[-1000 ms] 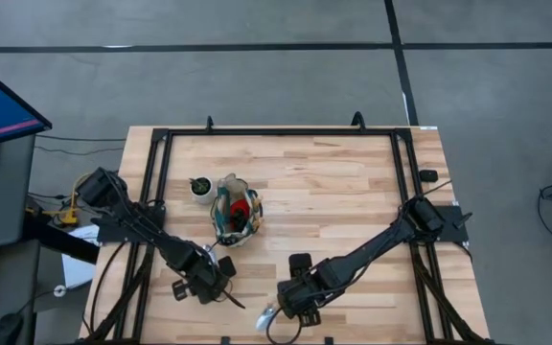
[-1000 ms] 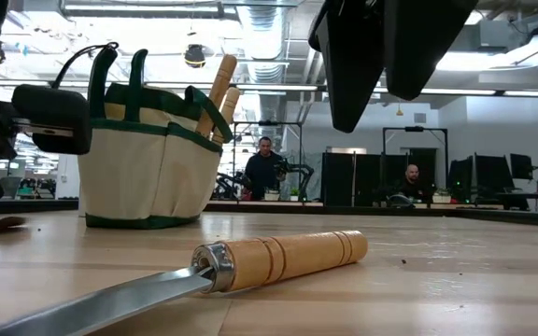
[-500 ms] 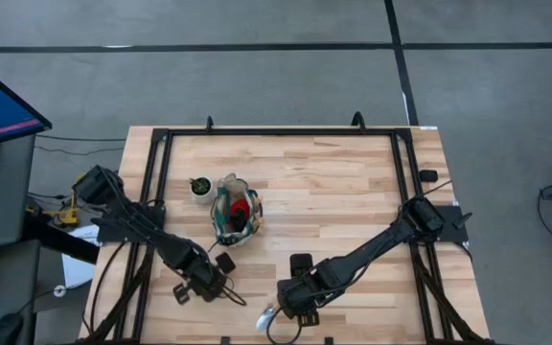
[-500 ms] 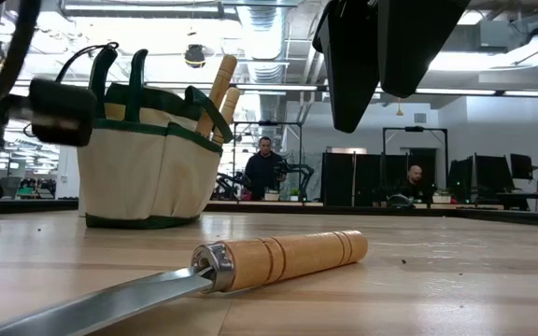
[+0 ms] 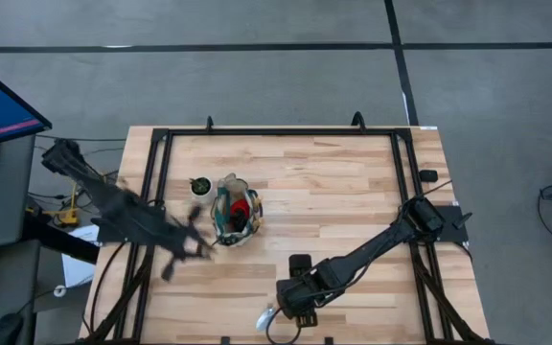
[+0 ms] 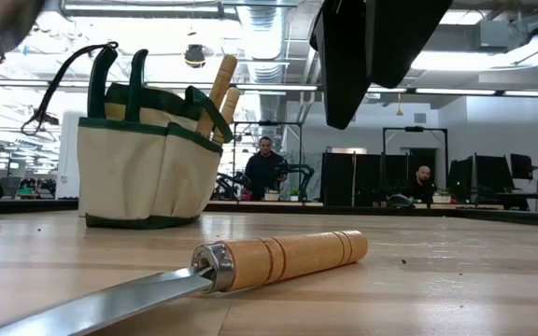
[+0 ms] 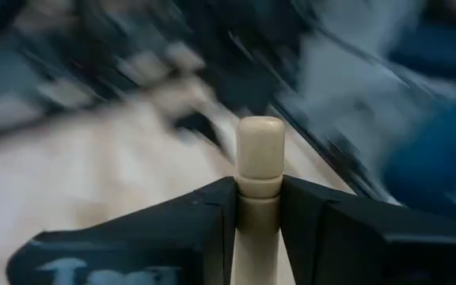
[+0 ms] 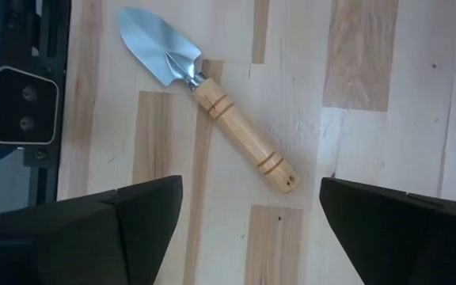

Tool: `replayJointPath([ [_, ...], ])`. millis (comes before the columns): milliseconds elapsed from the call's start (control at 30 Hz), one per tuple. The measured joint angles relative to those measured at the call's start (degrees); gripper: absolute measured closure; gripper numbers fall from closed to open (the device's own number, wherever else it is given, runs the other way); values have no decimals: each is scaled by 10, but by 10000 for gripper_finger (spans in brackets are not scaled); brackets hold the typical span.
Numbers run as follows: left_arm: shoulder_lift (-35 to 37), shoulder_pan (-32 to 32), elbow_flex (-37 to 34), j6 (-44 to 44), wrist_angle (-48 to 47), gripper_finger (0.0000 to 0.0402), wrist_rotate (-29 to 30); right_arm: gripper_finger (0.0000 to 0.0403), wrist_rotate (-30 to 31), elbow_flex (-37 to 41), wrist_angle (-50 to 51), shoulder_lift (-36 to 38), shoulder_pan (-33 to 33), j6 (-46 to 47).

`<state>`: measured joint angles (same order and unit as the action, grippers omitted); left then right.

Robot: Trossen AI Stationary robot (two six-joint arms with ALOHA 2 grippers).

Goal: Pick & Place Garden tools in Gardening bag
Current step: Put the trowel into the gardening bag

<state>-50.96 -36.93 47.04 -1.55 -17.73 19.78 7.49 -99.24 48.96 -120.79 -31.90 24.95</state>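
Since the earlier frames the left arm had swung up and away from the front part of the surface (image 5: 333, 192), where it had been low beside a tool; its left hand (image 5: 192, 245) now hung just left of the gardening bag (image 5: 235, 213), blurred in the high view. That hand was clamped on a light wooden handle (image 7: 258, 170), the rounded end standing up between the two dark fingers (image 7: 204, 218) in the left wrist view; the rest of that tool was hidden. In the low view the left arm had gone from the picture's left side, leaving the bag fully in sight.

Near the left rear part of the surface stood the small pot (image 5: 200, 187), just left of the bag and apart from it. Within the bag two wooden handles (image 6: 222, 89) stuck up at a tilt, and something red (image 5: 241, 208) showed from above.

Over by the front edge, right of the bag, the right hand (image 5: 293, 299) hovered with its jaws wide apart and empty, as it had before. Below it a trowel (image 8: 212, 103) lay flat on the surface, untouched, silver blade toward the front edge.
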Motion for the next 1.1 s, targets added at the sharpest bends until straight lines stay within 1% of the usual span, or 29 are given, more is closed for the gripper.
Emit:
replayJointPath([
  [100,87,5,1,-58,11,350,79,112,0,0,-3,0,1,0],
  [133,110,9,1,-78,19,350,96,112,0,0,-3,0,1,0],
  [200,153,19,1,-116,40,350,108,112,0,0,-4,0,2,-6],
  [300,197,39,-11,-163,95,350,100,112,0,0,-7,0,2,-21],
  [400,236,57,-51,-190,139,350,73,112,0,0,-11,0,8,-29],
  [567,298,83,-144,-180,182,348,69,112,0,0,-15,-1,19,-29],
  [667,333,94,-206,-178,229,348,69,112,-1,0,-15,-1,25,-30],
  [867,402,139,-303,-180,290,347,70,112,-2,0,-15,-1,26,-30],
  [1000,438,179,-355,-177,324,347,33,112,-2,0,-16,-1,29,-30],
  [1100,452,212,-385,-161,328,347,11,112,-2,0,-17,-1,34,-30],
])
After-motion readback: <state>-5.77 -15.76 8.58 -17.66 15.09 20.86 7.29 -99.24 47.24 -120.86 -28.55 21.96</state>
